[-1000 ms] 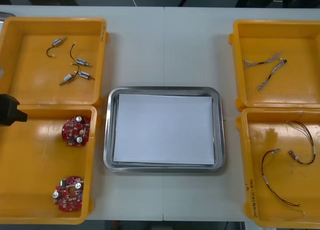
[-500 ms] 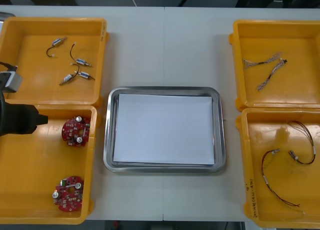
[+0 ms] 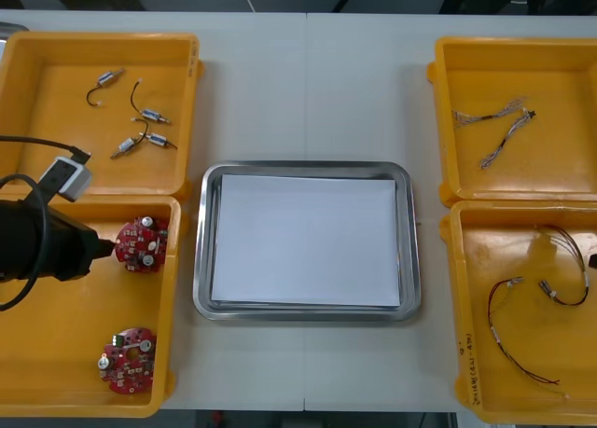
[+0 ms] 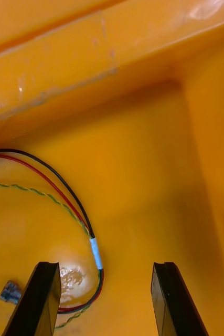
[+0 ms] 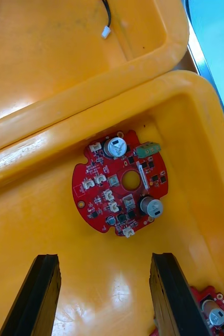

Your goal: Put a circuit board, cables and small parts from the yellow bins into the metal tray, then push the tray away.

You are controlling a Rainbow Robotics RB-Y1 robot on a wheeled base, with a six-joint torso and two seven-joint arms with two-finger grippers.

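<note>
Centre the wide-open left tool [image 5: 104,257] over the circuit board [image 5: 119,181], descend straight and pinch its rim, while the right tool [image 4: 104,265], also wide, moves in over a cable well apart from it.

So the right gripper [image 4: 105,268] is down inside a bin [image 4: 143,157], fingers [image 4: 43,299] spread wide with nothing between them except bin floor and a bit of cable. A black-and-red cable [image 4: 54,181] runs across the floor and curls round between the fingers, closer to one of them. It's got a pale sleeve [image 4: 96,253] on it right at the bend. A thin twisted wire [image 4: 33,191] tags along beside it. There's a tiny plug [image 4: 10,292] just outside that same finger. A bin corner [image 4: 180,79] sits ahead of the fingers, and the wall is glossy and a bit scuffed.
</note>
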